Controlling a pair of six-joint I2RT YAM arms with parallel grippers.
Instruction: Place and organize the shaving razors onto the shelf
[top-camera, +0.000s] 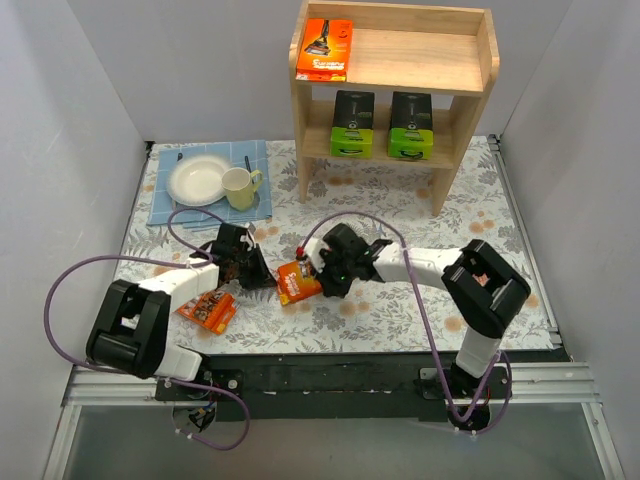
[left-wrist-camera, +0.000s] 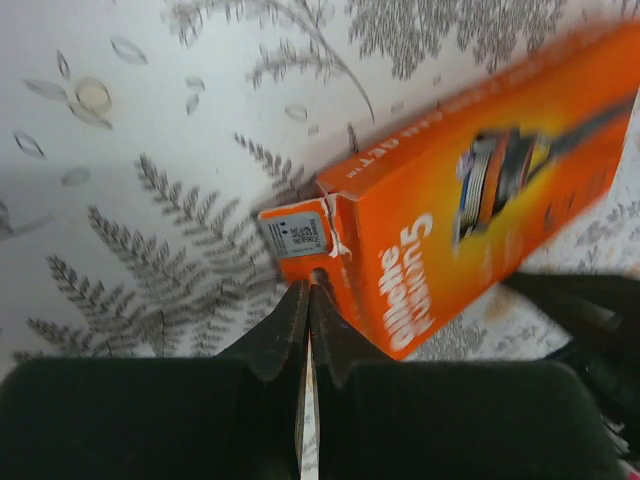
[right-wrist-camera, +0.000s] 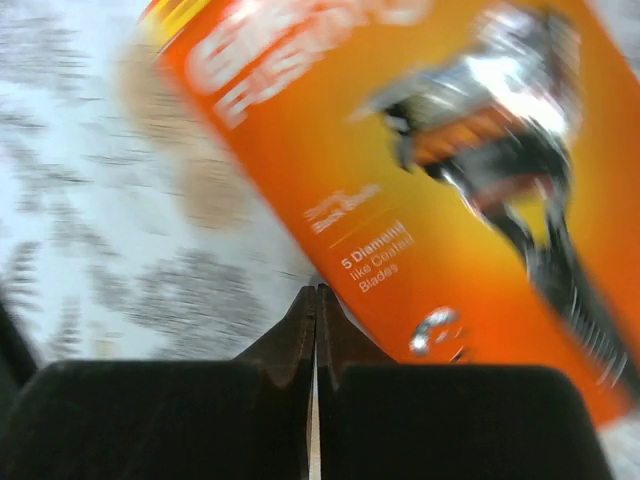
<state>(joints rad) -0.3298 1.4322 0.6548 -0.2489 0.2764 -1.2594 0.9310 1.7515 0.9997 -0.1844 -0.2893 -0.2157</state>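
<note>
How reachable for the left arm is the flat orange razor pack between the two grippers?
Probably yes: the left gripper sits right at the tabbed end of the orange razor pack, nothing between them. Its jaws are shut, though, and the right gripper crowds the far side.

Three razor packs (top-camera: 325, 50) on shelf (top-camera: 470, 75); two apparently lie before it

Shelf (top-camera: 420, 55): one orange pack (top-camera: 324, 50) on top, two green packs (top-camera: 353, 123) below.
</note>
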